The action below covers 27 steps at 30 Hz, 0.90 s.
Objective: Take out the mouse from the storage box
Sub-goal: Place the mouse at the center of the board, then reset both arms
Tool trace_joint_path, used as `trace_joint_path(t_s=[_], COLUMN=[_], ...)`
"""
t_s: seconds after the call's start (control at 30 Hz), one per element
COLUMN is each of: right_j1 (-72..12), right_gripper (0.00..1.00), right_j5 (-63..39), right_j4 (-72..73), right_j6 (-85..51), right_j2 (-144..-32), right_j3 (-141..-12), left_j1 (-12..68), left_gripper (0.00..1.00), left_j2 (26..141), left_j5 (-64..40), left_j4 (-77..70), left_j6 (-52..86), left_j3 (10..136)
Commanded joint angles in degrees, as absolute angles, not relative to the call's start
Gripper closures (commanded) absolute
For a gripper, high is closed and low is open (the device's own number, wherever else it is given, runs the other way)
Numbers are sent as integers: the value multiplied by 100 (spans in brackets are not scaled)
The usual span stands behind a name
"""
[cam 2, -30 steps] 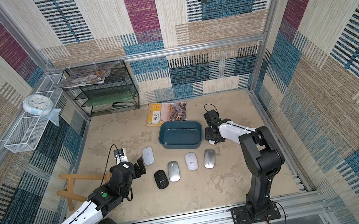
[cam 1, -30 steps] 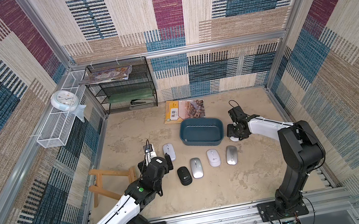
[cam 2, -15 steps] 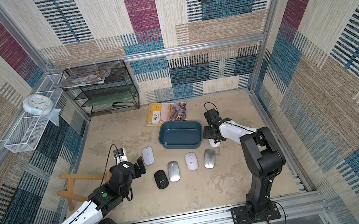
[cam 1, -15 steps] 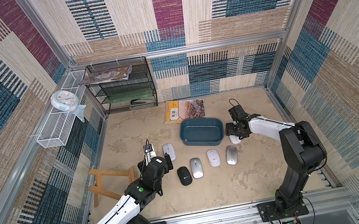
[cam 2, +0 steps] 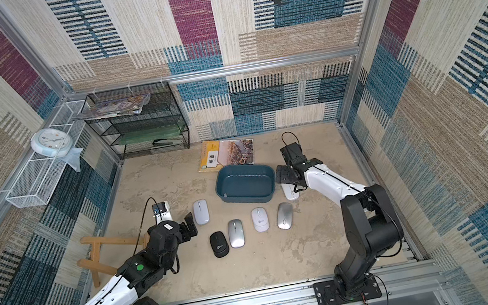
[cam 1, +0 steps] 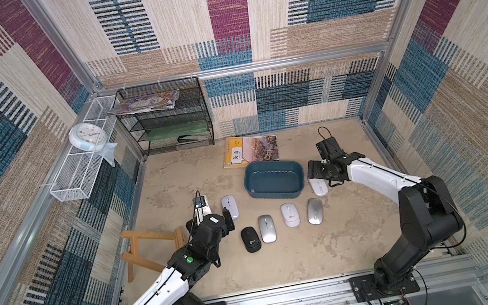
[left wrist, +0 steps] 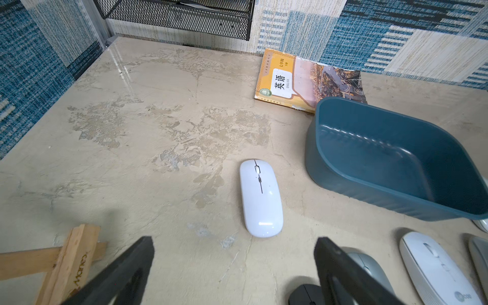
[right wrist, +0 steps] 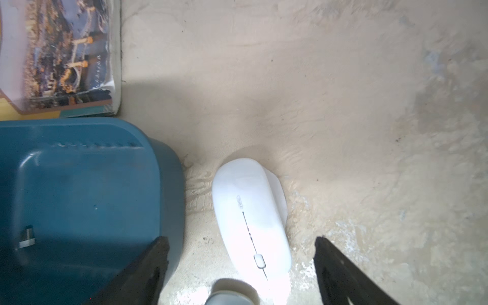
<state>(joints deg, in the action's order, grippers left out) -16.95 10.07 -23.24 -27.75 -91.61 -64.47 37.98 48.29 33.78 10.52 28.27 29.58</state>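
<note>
Mouse (right wrist: 250, 219), white, lay on the worktop (right wrist: 343, 105) between the fingers of the right pincer (right wrist: 240, 239). The jaws stood wide apart, with a clear gap to the mouse on either side. It was outside the storage box (right wrist: 169, 184), just beside the box's rounded corner nearest the right arm, as confirmed in both top views (cam 1: 319, 186) (cam 2: 290, 191).

The left pincer (left wrist: 233, 240) was likewise spread wide and gripped nothing. A second white mouse (left wrist: 260, 198) lay on the worktop just ahead of it, apart from the box wall (left wrist: 343, 184).

Four further mice lay in a loose row on the near side of the box (cam 1: 275, 195): a black mouse (cam 1: 250, 239), a silver mouse (cam 1: 267, 228), a white logo mouse (cam 1: 290, 214) and a grey mouse (cam 1: 314, 211).

A book (cam 1: 251, 154) lay at the box's far side. A wooden stand (cam 1: 145, 250) lay on its side near the left arm.
</note>
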Motion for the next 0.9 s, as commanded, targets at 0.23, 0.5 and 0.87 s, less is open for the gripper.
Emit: trace_joint_path(t_s=[0.23,0.5,0.87], right_j1=[-1696,-1696,-1692], right_gripper=[8,7,1], right_j5=[1061,1063,1335], right_j4=[-2496,-2329,-1915], right_j6=[-2692,-2391,-2410], right_j2=[-7880,-6863,-5805], right_j3=[-6165,-5657,-4888], left_j1=[3788,3788,3795], left_gripper=[1,1,1], left_j2=[4703,4144,3724], left_j5=[3291,2832,2751], left_j4=[1062,1084,1186], left_j6=[2855,2913,3269], left_j3=[2953,2808,2981])
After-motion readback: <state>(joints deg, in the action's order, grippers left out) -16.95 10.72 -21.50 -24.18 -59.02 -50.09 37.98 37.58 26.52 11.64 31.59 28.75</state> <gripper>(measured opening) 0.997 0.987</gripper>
